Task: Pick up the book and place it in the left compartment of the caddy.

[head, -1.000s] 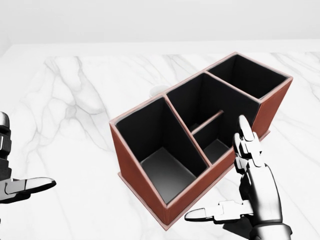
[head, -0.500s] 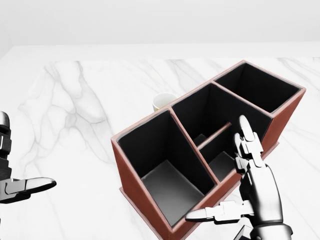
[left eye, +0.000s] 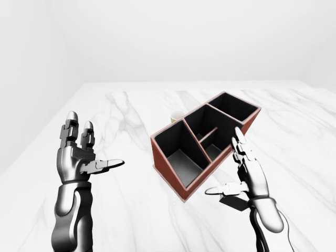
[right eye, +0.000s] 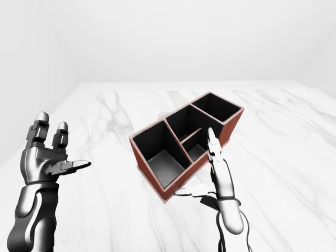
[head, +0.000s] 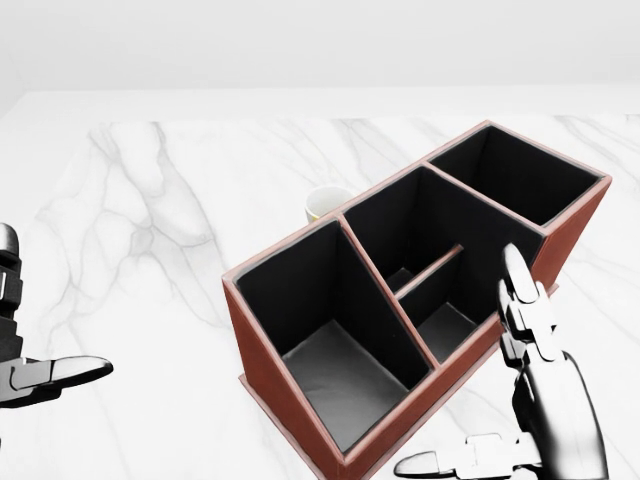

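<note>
Left robot hand (left eye: 79,157): you held it raised at the left of the left-eye view, forearm upright, two fingers pointing up and the thumb stretched out sideways toward the caddy; it was open and held nothing, well apart from the caddy.
Right robot hand (left eye: 244,176): you had it upright just beside the caddy's near long wall, fingers straight up and thumb pointing left; it was spread open and empty, and I cannot tell whether it touched the wall.
Caddy: the red-brown rectangular caddy with black inner walls (head: 290,385) sat slanted on the white marble table (head: 150,200), running from lower left to upper right in the head view.
Compartments: a large one at the lower left, a middle one split by a low divider, one at the upper right; all looked empty.
Book: it showed partly, dark on the table behind the right hand, in both eye views.
Cup: a small pale round cup (head: 328,203) stood just beyond the caddy's far wall, partly hidden by it.
</note>
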{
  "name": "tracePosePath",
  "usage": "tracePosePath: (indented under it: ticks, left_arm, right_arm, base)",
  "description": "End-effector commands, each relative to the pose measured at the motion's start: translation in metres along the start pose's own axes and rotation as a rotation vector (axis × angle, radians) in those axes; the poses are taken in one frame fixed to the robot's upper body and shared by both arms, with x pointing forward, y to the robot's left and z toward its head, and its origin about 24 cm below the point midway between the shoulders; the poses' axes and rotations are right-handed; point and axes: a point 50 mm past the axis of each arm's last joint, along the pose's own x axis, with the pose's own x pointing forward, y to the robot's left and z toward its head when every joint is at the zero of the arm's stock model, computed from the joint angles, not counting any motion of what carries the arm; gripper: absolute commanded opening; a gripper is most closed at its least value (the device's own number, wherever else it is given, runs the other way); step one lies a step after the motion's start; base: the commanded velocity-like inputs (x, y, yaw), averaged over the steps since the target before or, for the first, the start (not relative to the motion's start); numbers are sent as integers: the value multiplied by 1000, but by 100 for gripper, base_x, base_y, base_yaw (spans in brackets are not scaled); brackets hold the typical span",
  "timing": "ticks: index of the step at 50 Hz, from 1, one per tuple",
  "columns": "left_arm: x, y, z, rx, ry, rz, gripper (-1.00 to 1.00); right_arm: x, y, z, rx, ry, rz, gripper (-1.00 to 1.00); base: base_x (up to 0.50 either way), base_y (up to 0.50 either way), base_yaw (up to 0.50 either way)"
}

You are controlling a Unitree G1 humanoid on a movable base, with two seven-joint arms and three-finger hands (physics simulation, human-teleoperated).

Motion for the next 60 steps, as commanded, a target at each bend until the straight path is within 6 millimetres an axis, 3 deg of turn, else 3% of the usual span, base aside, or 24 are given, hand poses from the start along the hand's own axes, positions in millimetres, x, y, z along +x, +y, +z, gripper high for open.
tracePosePath:
  ticks: [1,29,51,57,58,60]
  left_arm:
    - [0,0,-3,2,12,1,100]
    - [0,-1,0,7,2,1,100]
    - [-1,-4,-4,16,17,-5,100]
    - [-1,-3,-4,17,17,-5,100]
    - [-2,-3,-2,22,12,-4,100]
    - [-2,-3,-4,23,17,-4,100]
  right_arm:
    - [-33,-6,6,-151,61,56,100]
    - [-48,-25,-1,-181,157,24,100]
    - [-48,-27,-21,-405,305,-21,100]
    - [-40,-31,-15,-544,305,28,100]
    - [-53,-49,-38,-584,462,148,100]
    - [-55,-52,-42,-581,503,146,100]
  base:
    - [0,0,0]
    - [0,0,0]
    - [0,0,0]
    - [0,0,0]
    - [0,0,0]
    - [0,0,0]
